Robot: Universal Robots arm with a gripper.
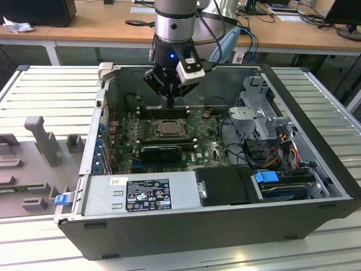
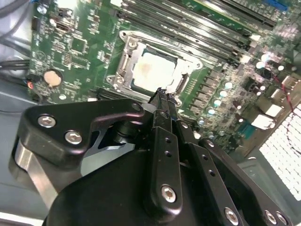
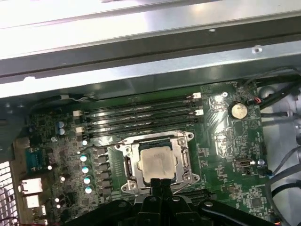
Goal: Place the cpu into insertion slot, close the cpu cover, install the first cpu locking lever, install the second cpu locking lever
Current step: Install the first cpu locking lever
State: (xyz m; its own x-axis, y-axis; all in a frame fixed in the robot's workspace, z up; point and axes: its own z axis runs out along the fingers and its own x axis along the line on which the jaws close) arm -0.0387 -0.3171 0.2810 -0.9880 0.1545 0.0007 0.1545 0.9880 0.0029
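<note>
The jaws are pressed together with nothing visible between them, their fingertips (image 2: 161, 95) poised at one edge of the insertion slot (image 1: 167, 129); whether they touch it I cannot tell. The cpu (image 3: 159, 164) already lies in the slot, near the middle of the motherboard (image 1: 206, 144). The cpu cover (image 3: 133, 167) appears to lie flat around it, so the step in hand is probably a locking lever, though I cannot make out either lever's state. Any push here calls for a small, straight, gentle stroke. The memory slots (image 3: 141, 117) run just beside the socket; the computer case (image 1: 186, 231) walls stand well apart, leaving open room above.
</note>
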